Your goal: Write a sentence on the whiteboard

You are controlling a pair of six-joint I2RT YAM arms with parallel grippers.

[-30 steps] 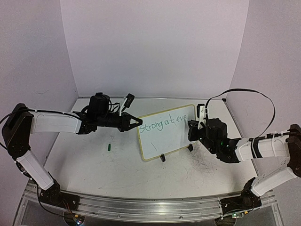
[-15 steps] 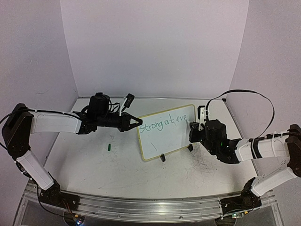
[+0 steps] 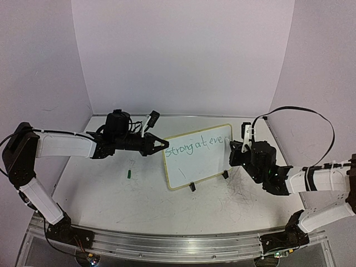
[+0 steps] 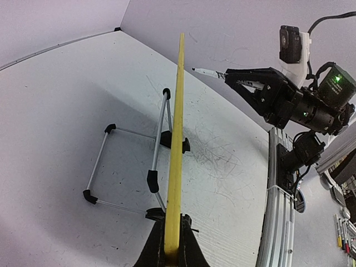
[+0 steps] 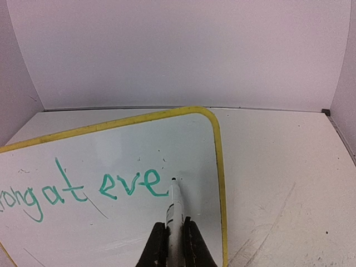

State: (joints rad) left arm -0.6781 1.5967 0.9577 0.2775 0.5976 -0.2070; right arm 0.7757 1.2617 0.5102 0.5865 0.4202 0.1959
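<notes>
Board: the whiteboard point(image 3: 194, 167) is standing upright on a thin wire stand point(image 4: 158, 130) in the middle of the desk point(image 3: 105, 194), between the two arms.
Left pincer: the left pincer point(image 4: 171, 247) is closing firmly on the yellow left edge of the board and is keeping it steady.
Right pincer: the right pincer point(image 5: 173, 227) is clamping a marker point(image 5: 173, 203), with the tip pointing at the board.
Writing: the sentence point(image 5: 83, 189) is showing only "strong at eve" in green (the last word is not finished).
Just changed: the right arm is drawing back to the right. A second ago its pincer was just beside the right frame of the board, and now it is right at the frame. The letters are the same as before.
Tip: in the left wrist view the marker tip is hanging clear of the board face.
Meaning: the writing is pausing, I think, and the task is not yet half done.
Next: the tip is needing to come back just right of the last "e", where little white space is remaining before the frame.
Also: a small green piece point(image 3: 129, 173) is lying on the desk, left of the board.
</notes>
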